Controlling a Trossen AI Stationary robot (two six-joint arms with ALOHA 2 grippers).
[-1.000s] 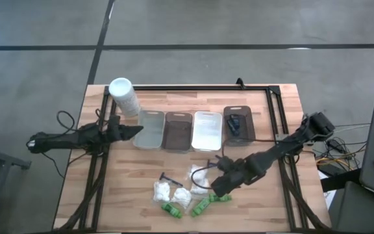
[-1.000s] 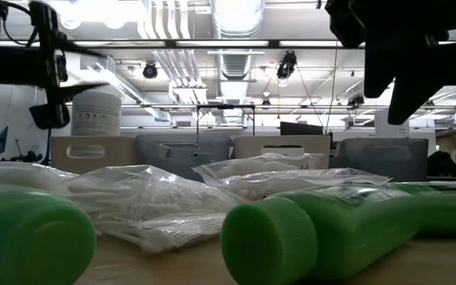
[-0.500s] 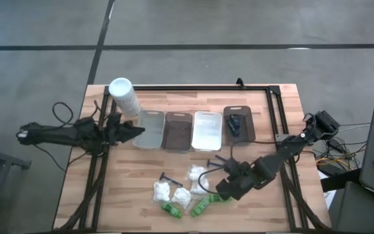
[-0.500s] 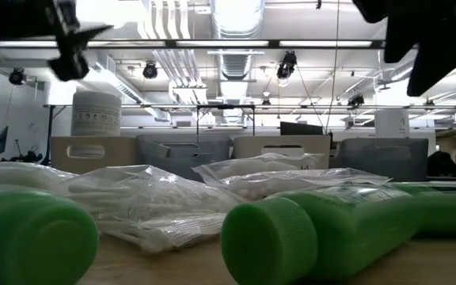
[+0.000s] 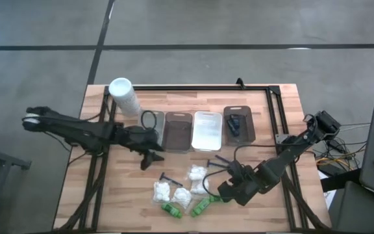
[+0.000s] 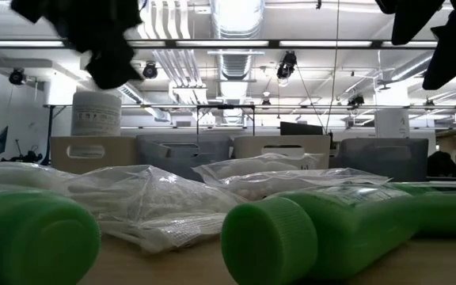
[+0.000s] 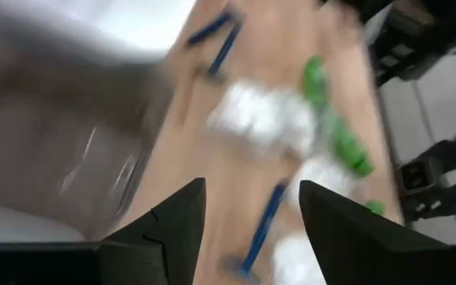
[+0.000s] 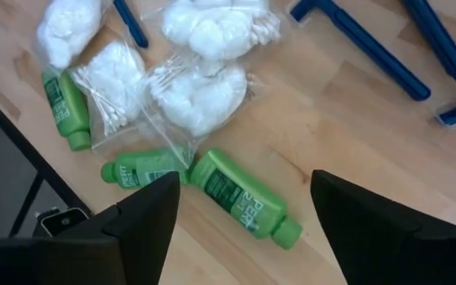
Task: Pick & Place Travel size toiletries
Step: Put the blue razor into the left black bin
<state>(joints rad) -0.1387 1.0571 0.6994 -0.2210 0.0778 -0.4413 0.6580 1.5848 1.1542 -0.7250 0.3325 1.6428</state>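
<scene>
The travel size toiletries lie in a pile near the table's front edge: white puff bags (image 5: 197, 174) (image 8: 200, 95), green bottles (image 5: 200, 207) (image 8: 244, 198) lying on their sides, and blue-handled razors (image 5: 169, 177) (image 8: 355, 43). My right gripper (image 5: 226, 192) (image 8: 244, 237) hovers open above the pile's right side, over a green bottle. My left gripper (image 5: 149, 158) (image 7: 252, 229) hangs open in the air between the trays and the pile, above a razor (image 7: 264, 229). Neither gripper touches anything.
Four rectangular trays (image 5: 207, 130) stand in a row across the table's middle; the rightmost (image 5: 239, 123) holds a dark item. My left arm crosses over the leftmost tray. A tall white cylinder (image 5: 123, 94) stands at the far left. Bare wood lies left of the pile.
My left gripper has swung from beside the leftmost tray toward the table's right and near edges, closer to the pile, rolling as it went. My right gripper has drifted slightly toward the near edge and risen a little above the pile.
</scene>
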